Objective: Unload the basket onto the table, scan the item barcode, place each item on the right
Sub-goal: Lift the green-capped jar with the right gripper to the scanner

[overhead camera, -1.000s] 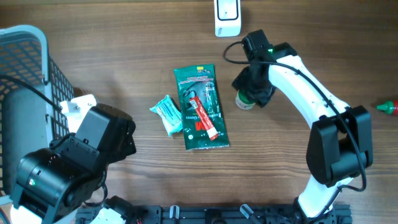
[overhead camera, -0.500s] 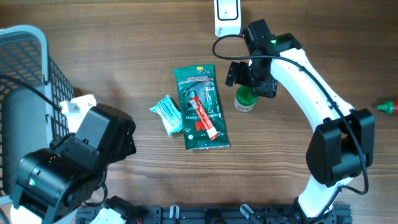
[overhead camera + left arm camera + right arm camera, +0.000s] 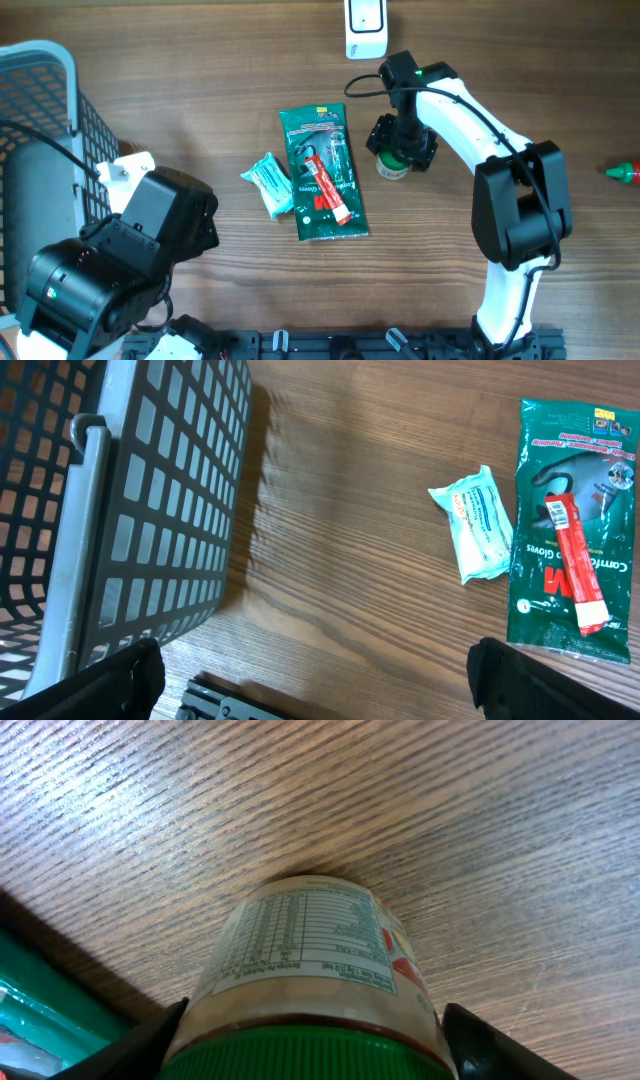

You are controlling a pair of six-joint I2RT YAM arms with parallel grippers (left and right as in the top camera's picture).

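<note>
A wooden worktop (image 3: pixel 200 100) fills the overhead frame, with a grey wire basket (image 3: pixel 40 90) along its left edge. The left arm (image 3: pixel 110 270) sits in the lower left corner, its fingers (image 3: pixel 120 680) spread wide with nothing between them, well apart from the task's thing. The right arm (image 3: pixel 470 110) reaches in from the lower right toward upper centre. A green glove packet (image 3: pixel 325 175) lies flat at centre, with a small pale wipes pack (image 3: pixel 270 185) just to its left. A white device (image 3: pixel 366 25), probably the scanner, lies at the top edge.

The item, a green-lidded jar (image 3: pixel 393 168), stands upright just right of the glove packet, its long axis vertical. The right fingers (image 3: pixel 130 1045) come at it from straight above and straddle the lid, one on each side. Whether they press the jar or stand just clear cannot be told. The right arm is plainly the nearer one. A small red-and-green object (image 3: pixel 622 172) sits at the right edge.
</note>
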